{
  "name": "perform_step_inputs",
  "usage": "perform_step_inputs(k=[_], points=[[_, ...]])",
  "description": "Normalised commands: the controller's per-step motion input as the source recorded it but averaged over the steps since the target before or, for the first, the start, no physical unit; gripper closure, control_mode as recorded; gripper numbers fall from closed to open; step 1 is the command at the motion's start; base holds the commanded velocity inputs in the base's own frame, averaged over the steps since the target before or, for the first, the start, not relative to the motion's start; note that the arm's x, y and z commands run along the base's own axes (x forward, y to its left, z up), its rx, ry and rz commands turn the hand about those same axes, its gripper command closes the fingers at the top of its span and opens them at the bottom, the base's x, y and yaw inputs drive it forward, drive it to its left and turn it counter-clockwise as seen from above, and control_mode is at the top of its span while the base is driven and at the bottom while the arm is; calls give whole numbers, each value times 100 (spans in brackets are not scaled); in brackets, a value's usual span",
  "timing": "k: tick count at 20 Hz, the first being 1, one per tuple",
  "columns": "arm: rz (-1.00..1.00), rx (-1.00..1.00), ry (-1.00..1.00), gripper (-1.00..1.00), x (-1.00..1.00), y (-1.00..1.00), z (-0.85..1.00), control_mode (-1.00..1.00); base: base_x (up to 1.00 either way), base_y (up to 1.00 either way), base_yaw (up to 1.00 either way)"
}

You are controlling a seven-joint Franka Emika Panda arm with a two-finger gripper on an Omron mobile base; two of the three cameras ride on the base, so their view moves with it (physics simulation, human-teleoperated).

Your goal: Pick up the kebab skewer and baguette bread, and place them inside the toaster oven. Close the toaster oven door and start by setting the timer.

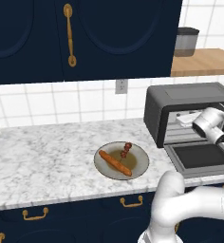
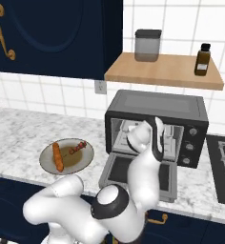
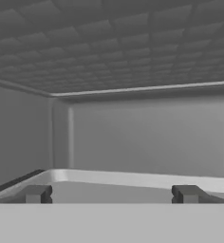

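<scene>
The toaster oven [image 2: 157,102] stands at the right of the counter with its door [image 2: 117,174] folded down flat in front. My gripper [image 3: 112,194] is open inside the oven cavity, its two fingertips [image 3: 38,193] wide apart over the pale rack with nothing between them. The baguette bread [image 1: 115,163] and the kebab skewer [image 1: 126,150] lie on a round grey plate [image 1: 138,163] left of the oven, well away from the hand. Three small pale knobs [image 2: 190,147] sit on the oven's right front face. Which one is the timer I cannot tell.
A wooden shelf [image 2: 167,71] above the oven holds a grey jar [image 2: 147,45] and a brown bottle [image 2: 202,59]. A stovetop [image 2: 224,167] lies right of the oven. Dark blue cabinets [image 1: 85,38] hang over the marble counter [image 1: 42,152].
</scene>
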Motion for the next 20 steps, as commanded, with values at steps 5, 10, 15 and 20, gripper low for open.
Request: perform_step_inputs(k=[5, 10, 15, 20], points=[[-7, 0, 3, -100, -24, 0, -61, -100, 0, 0, 0], [-3, 0, 6, -100, -59, 0, -73, -100, 0, 0, 0], [0, 0, 11, -100, -90, 0, -54, -100, 0, 0, 0], [0, 4, 30, -100, -86, -1, -25, -100, 0, 0, 0]])
